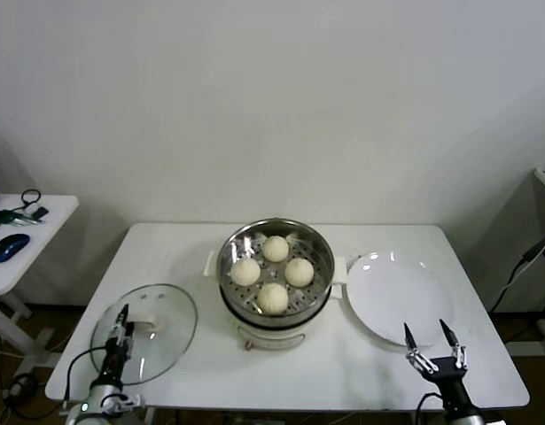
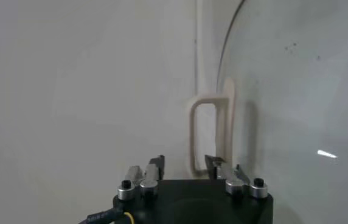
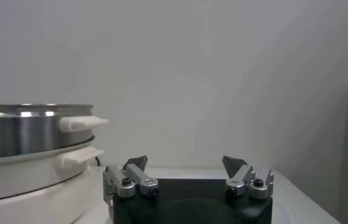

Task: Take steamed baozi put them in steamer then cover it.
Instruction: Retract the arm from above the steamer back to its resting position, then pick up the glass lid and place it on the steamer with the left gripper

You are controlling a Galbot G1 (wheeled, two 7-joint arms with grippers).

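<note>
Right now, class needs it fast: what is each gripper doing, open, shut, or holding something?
Left gripper: at the glass lid's handle, jaws partly closed around it; grip cannot be told.
Right gripper: open, holding nothing, by the white plate.

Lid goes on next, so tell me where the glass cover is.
In the head view the cover lies flat on the table's front-left corner, left of the steamer, with the left tool at its handle.
</note>
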